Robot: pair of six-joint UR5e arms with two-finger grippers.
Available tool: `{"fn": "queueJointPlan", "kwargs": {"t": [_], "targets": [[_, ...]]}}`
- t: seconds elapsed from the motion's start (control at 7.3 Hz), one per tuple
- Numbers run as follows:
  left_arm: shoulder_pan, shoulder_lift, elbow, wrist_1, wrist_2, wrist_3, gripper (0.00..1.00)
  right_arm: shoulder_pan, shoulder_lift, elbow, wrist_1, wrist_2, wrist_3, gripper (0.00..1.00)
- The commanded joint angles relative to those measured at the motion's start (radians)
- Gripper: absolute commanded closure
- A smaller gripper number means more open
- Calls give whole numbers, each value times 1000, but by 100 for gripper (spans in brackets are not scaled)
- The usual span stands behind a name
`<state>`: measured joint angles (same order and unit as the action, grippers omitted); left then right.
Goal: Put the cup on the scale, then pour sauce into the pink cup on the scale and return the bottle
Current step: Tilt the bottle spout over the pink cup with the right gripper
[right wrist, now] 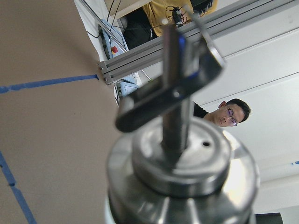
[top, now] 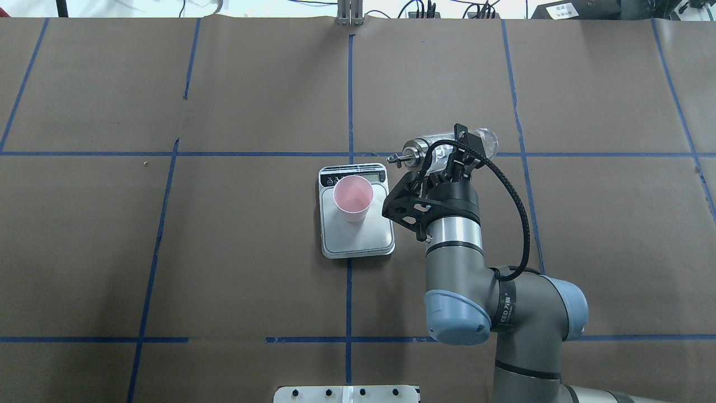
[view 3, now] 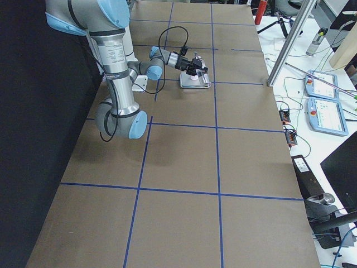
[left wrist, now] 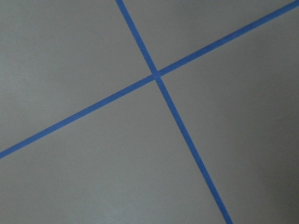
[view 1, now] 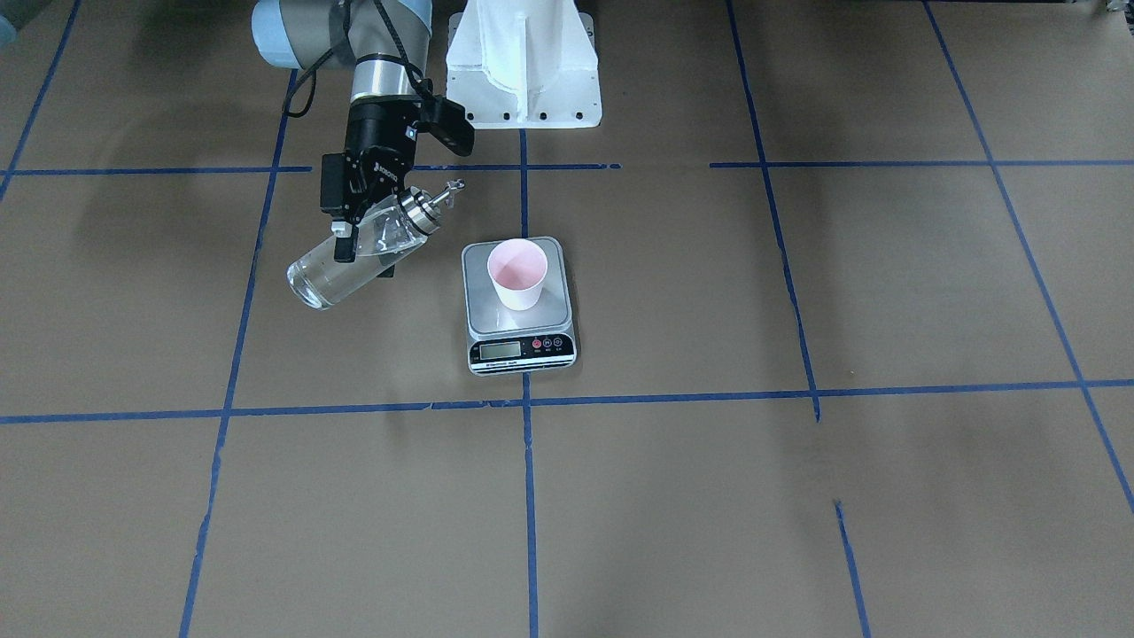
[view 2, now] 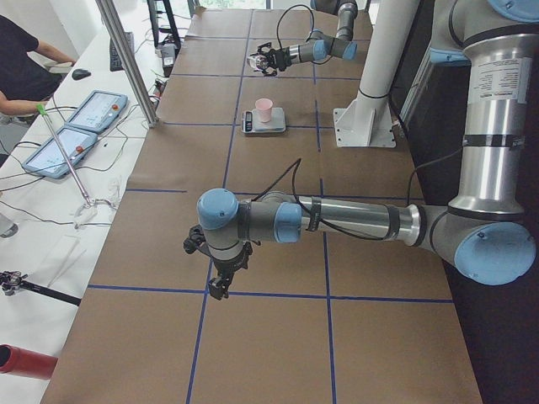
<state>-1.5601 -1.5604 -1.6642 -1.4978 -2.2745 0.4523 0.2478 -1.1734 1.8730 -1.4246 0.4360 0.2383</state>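
A pink paper cup (view 1: 517, 274) stood on the kitchen scale (view 1: 478, 316). Beside the scale, the right hand (view 1: 363, 257) was closed around a glass bottle (view 1: 314, 279) tipped nearly level, its spout (view 1: 452, 189) short of the cup. Pouring seemed at hand; next, the spout would need bringing over it.

Brown paper-covered counter (view 1: 709, 514) gridded with blue tape lines (view 1: 530, 496), flat rectangular steel-topped kitchen scale (view 1: 521, 347) lying astride one line, white robot base plate (view 1: 549, 89) beyond the scale, along the same line.
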Motion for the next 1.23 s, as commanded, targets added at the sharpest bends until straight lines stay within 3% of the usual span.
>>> {"fn": "queueJointPlan", "kwargs": {"t": [0.0, 0.41, 1.1], "targets": [[0, -1, -2, 1, 1, -3, 0, 1, 4, -49, -3, -35, -35, 100], [0, -1, 1, 1, 3, -1, 0, 2, 67, -148, -3, -89, -102, 100], [0, 0, 6, 4, 1, -1, 0, 5, 84, -179, -5, -153, -290, 100]]}}
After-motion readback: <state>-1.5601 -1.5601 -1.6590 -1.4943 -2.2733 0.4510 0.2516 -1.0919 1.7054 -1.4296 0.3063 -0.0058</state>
